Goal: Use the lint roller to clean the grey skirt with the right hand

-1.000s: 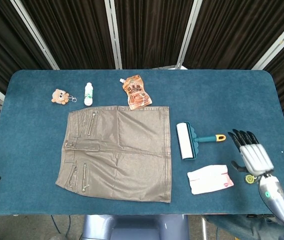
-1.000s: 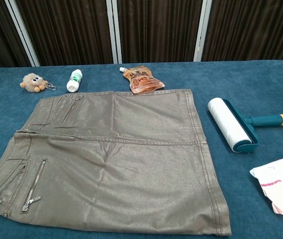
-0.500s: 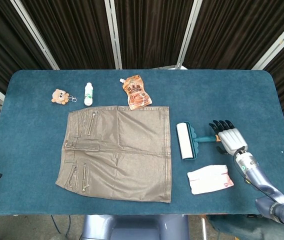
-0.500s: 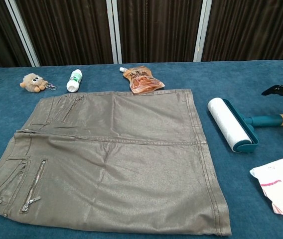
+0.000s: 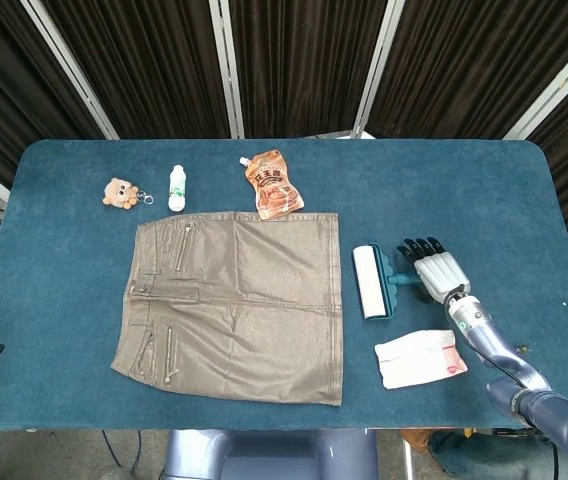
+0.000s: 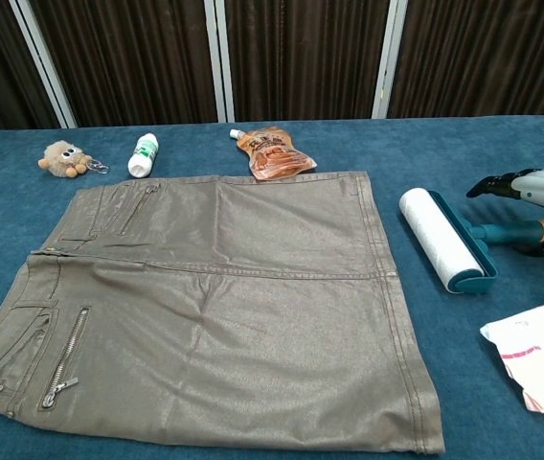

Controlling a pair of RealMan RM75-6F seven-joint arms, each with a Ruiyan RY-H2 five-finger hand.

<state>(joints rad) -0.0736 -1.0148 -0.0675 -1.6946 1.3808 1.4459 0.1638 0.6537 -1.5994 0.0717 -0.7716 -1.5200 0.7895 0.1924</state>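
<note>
The grey skirt (image 5: pixel 234 290) (image 6: pixel 215 297) lies flat in the middle of the blue table (image 5: pixel 64 280), waistband to the left. Just right of its hem lies the lint roller (image 5: pixel 369 282) (image 6: pixel 442 238), white roll toward the skirt and teal handle (image 6: pixel 507 231) pointing right. My right hand (image 5: pixel 432 268) (image 6: pixel 537 186) hovers over that handle with its fingers spread and the thumb below, covering most of the handle in the head view. It holds nothing. My left hand's fingertips show at the left edge of the head view.
A white and pink packet (image 5: pixel 420 358) (image 6: pixel 540 350) lies just in front of the roller. Along the far side of the skirt sit an orange pouch (image 5: pixel 274 185), a small white bottle (image 5: pixel 176 187) and a plush keychain (image 5: pixel 119 192).
My right hand has moved left and toward the far side, from the table's right front area to a spot over the roller's handle. The roller and skirt have not moved.
</note>
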